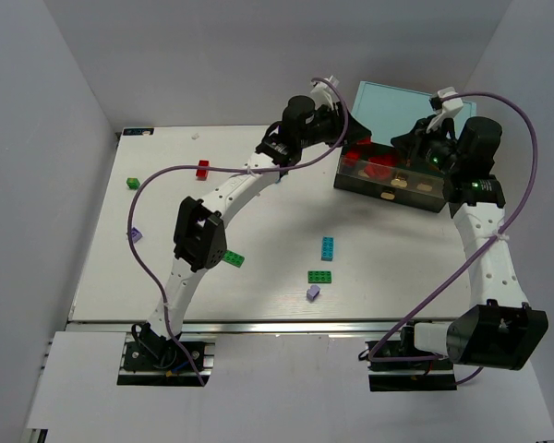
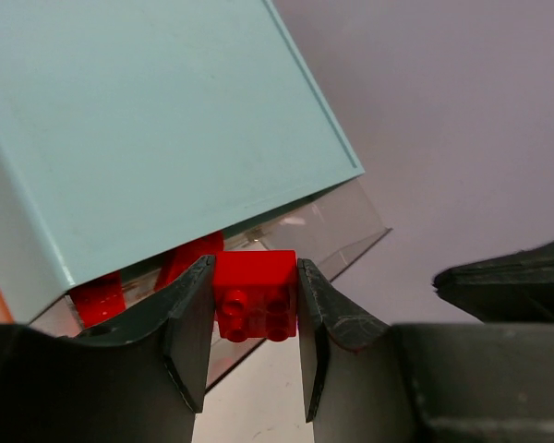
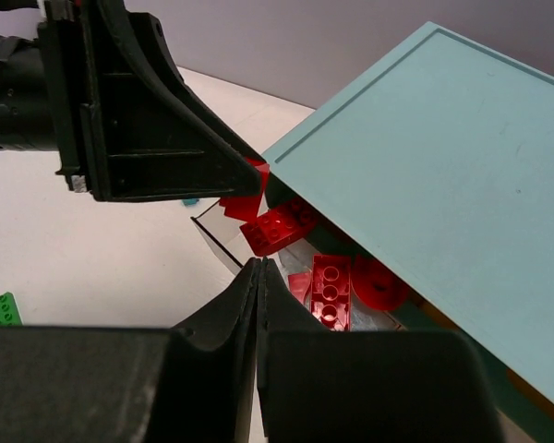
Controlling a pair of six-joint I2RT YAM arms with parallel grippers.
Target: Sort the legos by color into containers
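The left claw (image 2: 255, 318) was spread only as wide as one red brick (image 2: 255, 277) and pinched it by its two sides, a dark finger (image 2: 192, 323) pressed flat against each end, the studs facing the wrist camera. Just beyond the fingertips and below the held piece lay the clear drawer (image 3: 223, 242), pulled out from under the teal cabinet (image 2: 148, 120), whose flat top filled the space above and to the left of the claw. Several red pieces (image 3: 331, 291) already lay in that drawer, right under the claw; whether the held brick touched the drawer's rim could not be told.

The right claw (image 3: 258, 277) was pressed together, its two fingers meeting along one thin seam with nothing between them. It hung just beside the same open drawer, facing the left claw from the other side, the two close but apart. The cabinet's top ran off to its right.

From the overhead camera, the other pieces lay well behind both claws on the white table (image 1: 258, 208), toward the arm bases: a cyan one (image 1: 327, 247), a green one (image 1: 319, 276) and a lavender one (image 1: 313, 292) together near the middle; a second green (image 1: 233, 258) by the left arm's elbow; and a red (image 1: 202, 169), a green (image 1: 132, 182) and a lavender (image 1: 136, 235) far to the left.
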